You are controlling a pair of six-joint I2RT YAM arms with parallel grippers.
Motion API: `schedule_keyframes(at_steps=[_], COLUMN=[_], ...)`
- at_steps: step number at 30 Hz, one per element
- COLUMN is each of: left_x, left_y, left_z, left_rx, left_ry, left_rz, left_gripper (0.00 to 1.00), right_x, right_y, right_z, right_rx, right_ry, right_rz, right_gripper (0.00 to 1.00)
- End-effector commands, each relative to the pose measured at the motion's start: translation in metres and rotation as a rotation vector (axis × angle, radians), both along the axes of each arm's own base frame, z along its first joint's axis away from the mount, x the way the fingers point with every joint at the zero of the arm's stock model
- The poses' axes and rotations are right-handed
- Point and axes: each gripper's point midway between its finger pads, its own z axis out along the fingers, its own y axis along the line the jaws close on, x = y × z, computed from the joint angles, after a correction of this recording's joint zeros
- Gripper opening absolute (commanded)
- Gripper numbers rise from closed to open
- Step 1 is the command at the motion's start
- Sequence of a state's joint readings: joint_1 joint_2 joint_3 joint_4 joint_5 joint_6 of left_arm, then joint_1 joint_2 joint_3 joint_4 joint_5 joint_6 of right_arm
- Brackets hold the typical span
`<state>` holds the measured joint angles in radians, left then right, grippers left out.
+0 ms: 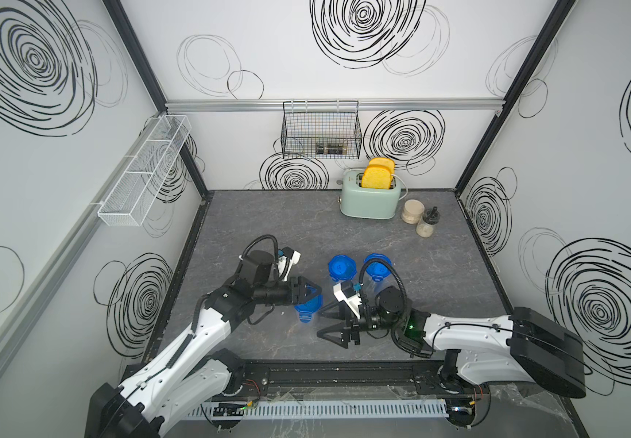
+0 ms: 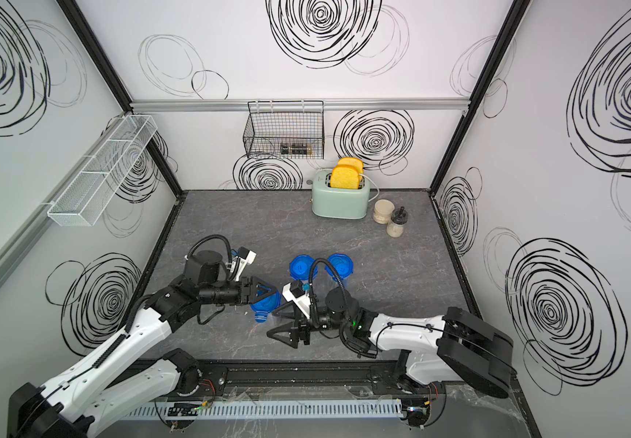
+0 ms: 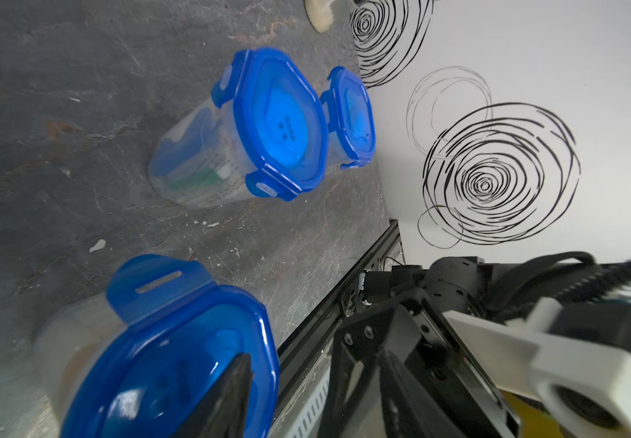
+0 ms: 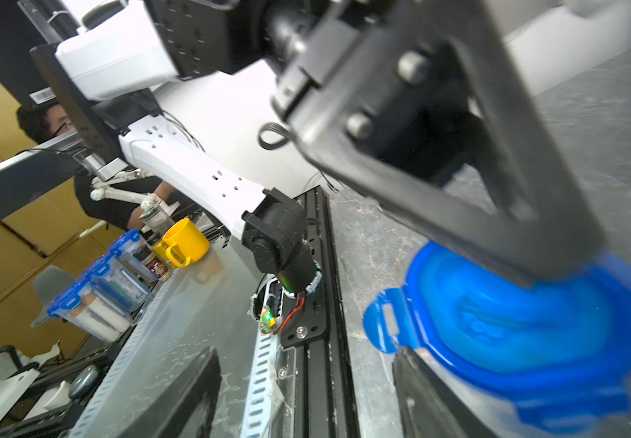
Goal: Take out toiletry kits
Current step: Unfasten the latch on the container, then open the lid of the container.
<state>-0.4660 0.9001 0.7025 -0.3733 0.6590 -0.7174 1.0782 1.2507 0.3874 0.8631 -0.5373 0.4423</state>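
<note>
Three clear jars with blue four-tab lids stand mid-table. Green and white toiletry kits [image 3: 200,178] show faintly through the wall of the middle jar [image 1: 340,267]; the far jar [image 1: 376,265] stands beside it. My left gripper [image 1: 316,295] [image 3: 314,409] is open over the near jar's lid [image 1: 306,308] [image 4: 515,333], one finger lying across the lid top. One lid tab [image 4: 382,322] sticks out flipped toward the front. My right gripper [image 1: 323,322] [image 4: 306,398] is open right beside that jar, fingers spread wide, holding nothing.
A mint toaster [image 1: 370,197] with two yellow slices stands at the back, with a beige jar [image 1: 412,215] and a dark-topped grinder [image 1: 427,223] to its right. A black wire basket [image 1: 321,132] and a white mesh shelf [image 1: 143,170] hang on the walls. A black rail [image 1: 344,375] runs along the front.
</note>
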Motion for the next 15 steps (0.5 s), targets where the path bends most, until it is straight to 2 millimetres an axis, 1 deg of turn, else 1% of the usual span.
schedule_keyframes(at_steps=[1,4,5,7,11,13,15], left_x=[0.005,0.011,0.012,0.012,0.011,0.008,0.005], left_y=[0.027,0.053,0.060,0.067,0.073,0.070,0.066], left_z=[0.014,0.011,0.008,-0.004,-0.030,-0.037,-0.042], left_rx=[0.116,0.173,0.173,0.165,0.157,0.146,0.127], left_ry=[-0.070,-0.064,-0.052,-0.010,0.058,0.078,0.097], left_rz=[0.079,0.173,0.193,0.216,0.231,0.218,0.198], left_gripper=[0.67,0.76,0.80,0.82,0.83,0.83,0.80], right_x=[0.009,0.019,0.022,0.028,0.033,0.033,0.033], right_y=[-0.014,-0.022,-0.024,-0.025,-0.022,-0.022,-0.022], right_z=[-0.003,-0.001,0.000,-0.001,-0.002,-0.003,-0.005], right_rx=[-0.031,-0.042,-0.046,-0.063,-0.084,-0.084,-0.087], right_ry=[-0.004,-0.007,-0.008,-0.001,0.010,0.017,0.023], right_rz=[-0.027,-0.073,-0.085,-0.112,-0.122,-0.124,-0.126], right_gripper=[0.74,0.74,0.74,0.73,0.72,0.72,0.72])
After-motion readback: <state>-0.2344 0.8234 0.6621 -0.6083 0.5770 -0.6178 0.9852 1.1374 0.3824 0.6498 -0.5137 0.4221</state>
